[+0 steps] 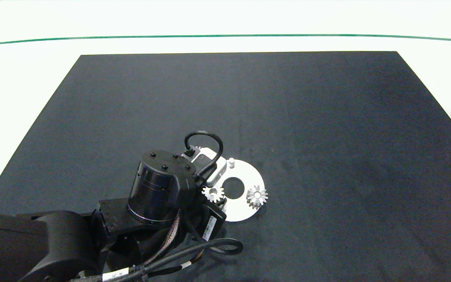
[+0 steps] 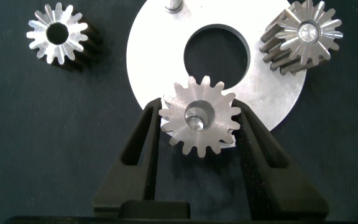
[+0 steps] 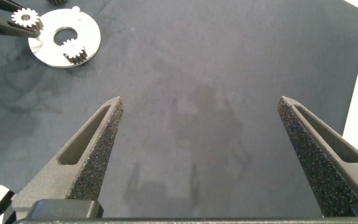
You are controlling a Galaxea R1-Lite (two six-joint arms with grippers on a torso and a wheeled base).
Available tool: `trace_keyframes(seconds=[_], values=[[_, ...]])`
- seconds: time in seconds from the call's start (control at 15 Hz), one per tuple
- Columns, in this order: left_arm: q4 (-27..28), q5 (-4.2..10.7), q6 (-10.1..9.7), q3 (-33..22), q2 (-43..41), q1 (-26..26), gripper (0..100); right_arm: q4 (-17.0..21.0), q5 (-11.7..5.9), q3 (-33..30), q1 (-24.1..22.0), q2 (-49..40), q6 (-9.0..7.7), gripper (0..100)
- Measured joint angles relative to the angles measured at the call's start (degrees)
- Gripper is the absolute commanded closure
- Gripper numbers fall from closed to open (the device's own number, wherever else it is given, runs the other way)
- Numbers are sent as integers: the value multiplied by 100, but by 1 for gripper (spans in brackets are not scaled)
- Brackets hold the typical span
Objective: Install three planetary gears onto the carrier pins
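The white carrier disc lies on the dark mat. One planetary gear sits on its right-hand pin. My left gripper is shut on a second gear at the disc's left edge, and a pin end shows through that gear's centre hole. At the far side of the disc a bare carrier pin stands upright. A third gear lies loose on the mat beside the disc. Well away from the disc, my right gripper hangs open over bare mat; its arm is out of the head view.
The dark mat covers most of the white table, which has a green line near its far edge. My left arm and its cables cover the mat's near left corner.
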Motion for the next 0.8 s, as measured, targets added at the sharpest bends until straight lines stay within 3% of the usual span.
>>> trace_keyframes(seconds=[0.8], values=[[-549, 2, -49, 317, -11, 6, 81, 2, 2, 0, -1, -13, 0, 0]])
